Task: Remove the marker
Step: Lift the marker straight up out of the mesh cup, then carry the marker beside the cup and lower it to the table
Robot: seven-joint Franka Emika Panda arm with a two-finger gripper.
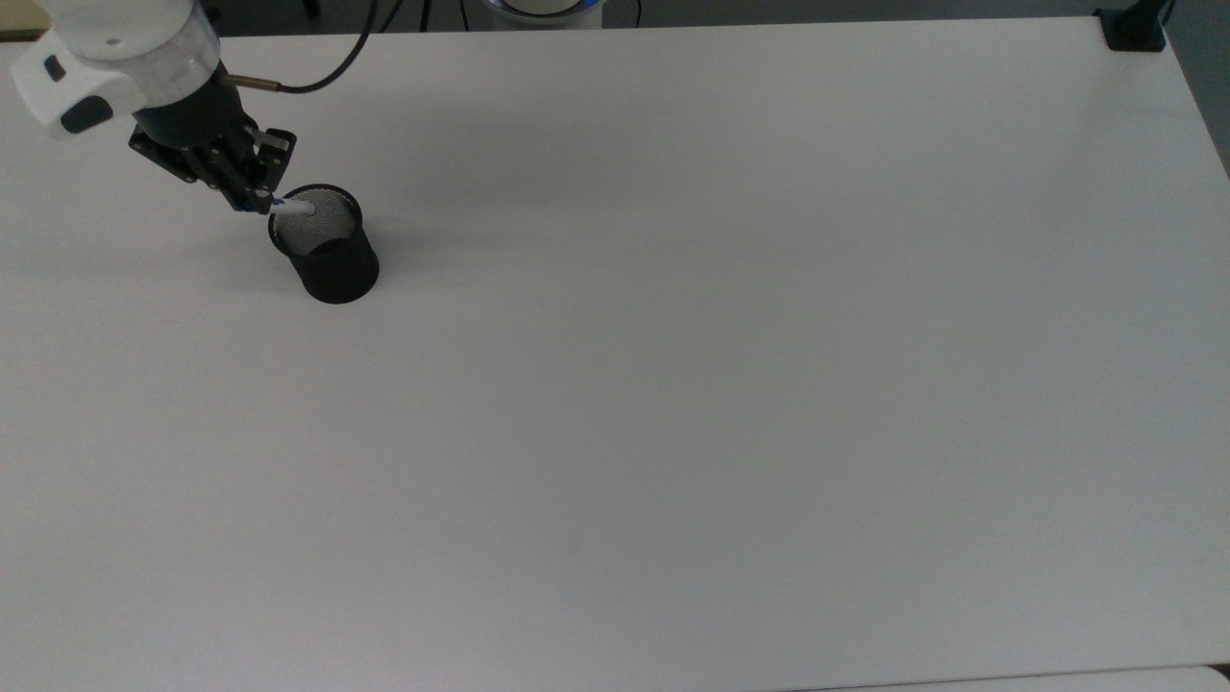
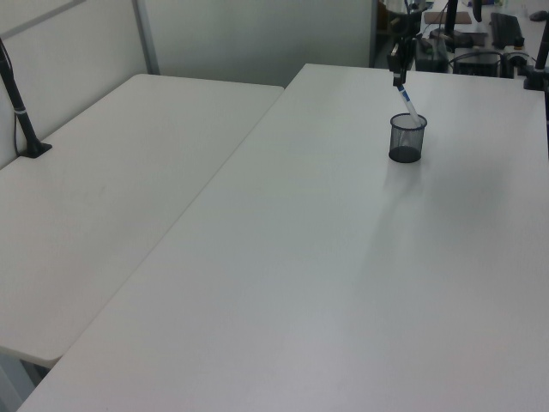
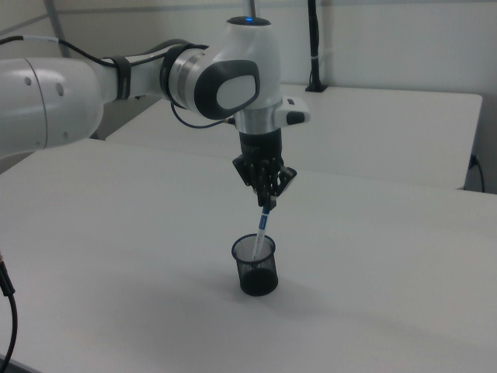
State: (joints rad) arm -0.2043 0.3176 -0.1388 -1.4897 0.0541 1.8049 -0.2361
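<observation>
A wide white table (image 1: 673,384) is filling most of the top view, and a second white table (image 2: 111,197) is standing alongside it on the left view's left. Near the upper left of the top view a black mesh cup (image 1: 327,252) is sitting upright on the table. In the right view the white robot arm (image 3: 194,78) is reaching in from the upper left of the frame, and its gripper (image 3: 267,203) is hanging above the cup with its fingers pinched together on the upper end of the marker (image 3: 261,228). The marker is slanting down from the fingertips, its white barrel crossing the cup's rim and its lower end sitting just inside the cup's mouth. In the top view the gripper (image 1: 258,197) is lying just up and left of the cup, with the marker (image 1: 291,205) pointing from it over the rim. In the left view, near the upper right, the marker (image 2: 409,103) is tilting between the gripper (image 2: 398,79) above and the cup (image 2: 407,138) below.
</observation>
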